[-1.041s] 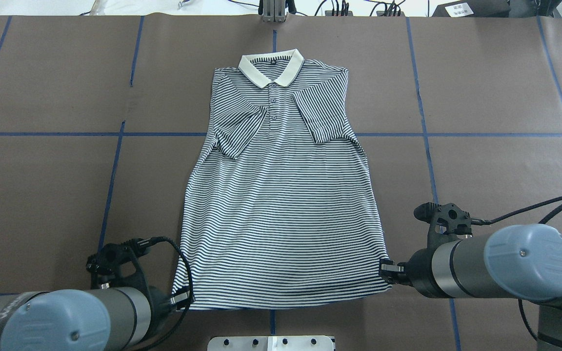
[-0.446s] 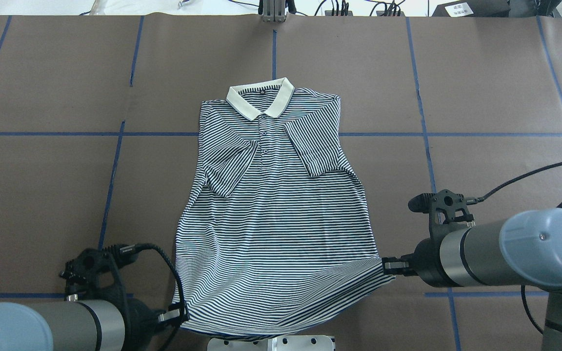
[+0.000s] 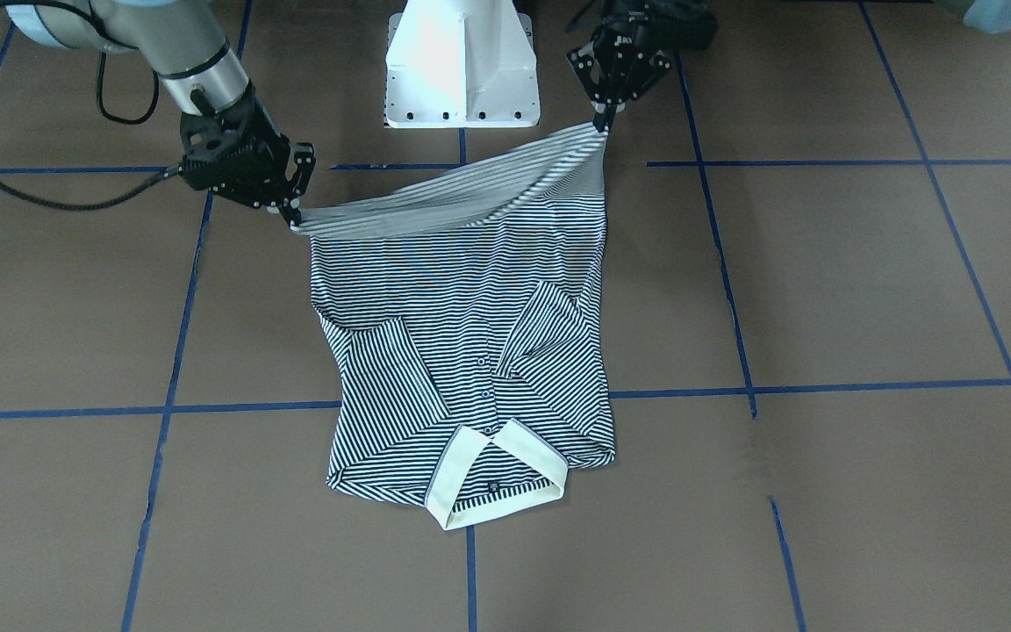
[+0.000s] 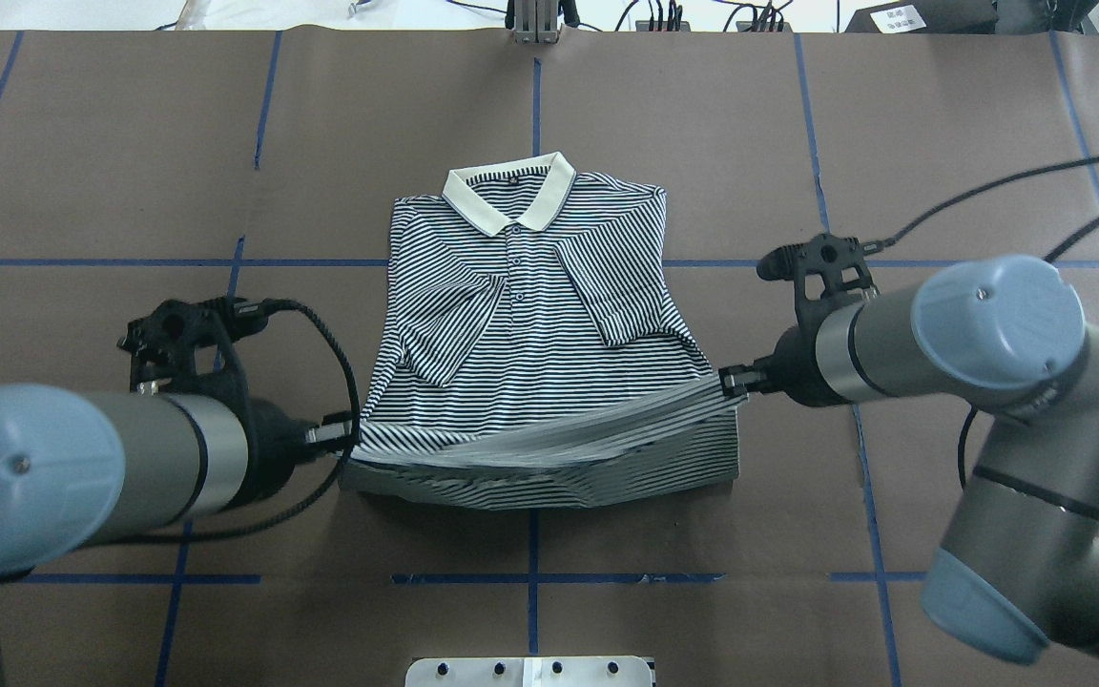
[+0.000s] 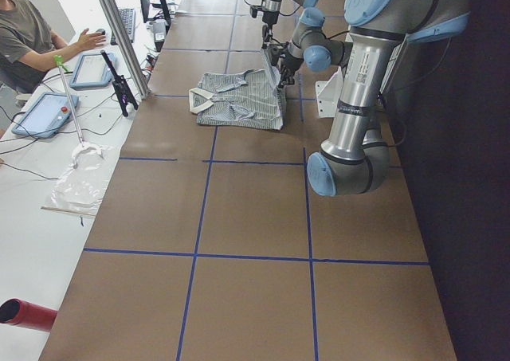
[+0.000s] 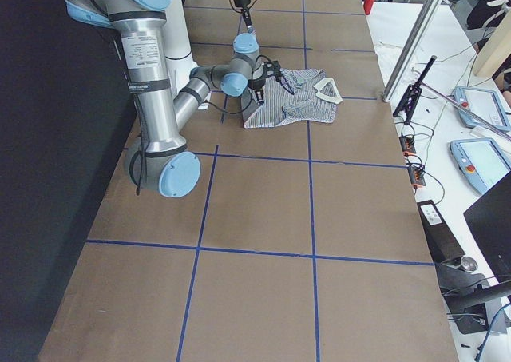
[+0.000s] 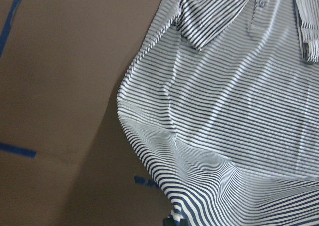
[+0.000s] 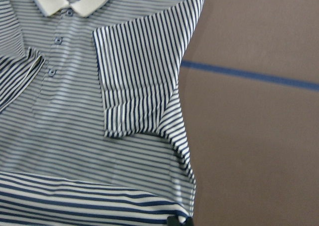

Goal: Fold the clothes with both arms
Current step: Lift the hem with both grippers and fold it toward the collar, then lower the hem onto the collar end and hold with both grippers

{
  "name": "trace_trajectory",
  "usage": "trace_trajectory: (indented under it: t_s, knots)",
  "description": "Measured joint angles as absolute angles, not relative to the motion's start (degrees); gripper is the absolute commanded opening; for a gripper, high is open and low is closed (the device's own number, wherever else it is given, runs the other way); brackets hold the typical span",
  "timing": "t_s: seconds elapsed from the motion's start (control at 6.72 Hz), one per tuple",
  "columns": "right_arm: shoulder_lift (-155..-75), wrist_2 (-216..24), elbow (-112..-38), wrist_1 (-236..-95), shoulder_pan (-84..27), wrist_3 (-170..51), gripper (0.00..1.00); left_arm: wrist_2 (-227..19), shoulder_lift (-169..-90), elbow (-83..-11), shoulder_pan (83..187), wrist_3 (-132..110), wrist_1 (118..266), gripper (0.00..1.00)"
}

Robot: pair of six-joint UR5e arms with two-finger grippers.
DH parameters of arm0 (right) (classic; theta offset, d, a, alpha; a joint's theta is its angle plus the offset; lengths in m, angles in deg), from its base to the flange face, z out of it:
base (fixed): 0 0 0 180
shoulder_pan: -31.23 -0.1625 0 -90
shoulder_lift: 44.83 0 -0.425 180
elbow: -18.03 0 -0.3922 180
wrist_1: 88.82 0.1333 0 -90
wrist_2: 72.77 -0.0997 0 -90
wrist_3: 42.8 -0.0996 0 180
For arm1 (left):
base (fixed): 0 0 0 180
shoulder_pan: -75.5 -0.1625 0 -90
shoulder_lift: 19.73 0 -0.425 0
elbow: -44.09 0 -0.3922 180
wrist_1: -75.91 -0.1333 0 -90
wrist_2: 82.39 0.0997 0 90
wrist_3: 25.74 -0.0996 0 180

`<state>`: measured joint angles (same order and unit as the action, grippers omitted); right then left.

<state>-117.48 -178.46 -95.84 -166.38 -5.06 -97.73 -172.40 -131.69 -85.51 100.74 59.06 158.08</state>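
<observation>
The left arm (image 4: 168,458) and right arm (image 4: 883,334) reach inward, left wrist higher — jaws of both pinched shut.

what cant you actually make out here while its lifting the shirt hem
Lifted hem of the shirt: motion-blurred in the overhead view.
Left gripper, right gripper: cut off by the wrist views' bottom edges; pinch on cloth unseen there.
Collar label: too small to read, front-facing view.
Side views: both grips too far and small.
</observation>
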Motion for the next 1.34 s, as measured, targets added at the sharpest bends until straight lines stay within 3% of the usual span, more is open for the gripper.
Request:
trace_trajectory:
  t_s: [0.45, 0.89, 1.34]
  knots:
    - [-104.3, -178.2, -77.4, -165.6, -13.0, -92.5, 0.00, -172.5, -133.5, -63.8, 109.1, 54.0, 178.8, 0.00]
    - [-93.3, -178.2, -58.2, -157.3, -16.0, -92.5, 0.00, -172.6, -139.1, -47.0, 114.9, 52.7, 190.9, 0.00]
    - [-90.8, -178.3, -51.8, -154.0, -16.8, -92.4, 0.00, -172.6, -142.9, -37.1, 117.0, 52.4, 196.4, 0.00]
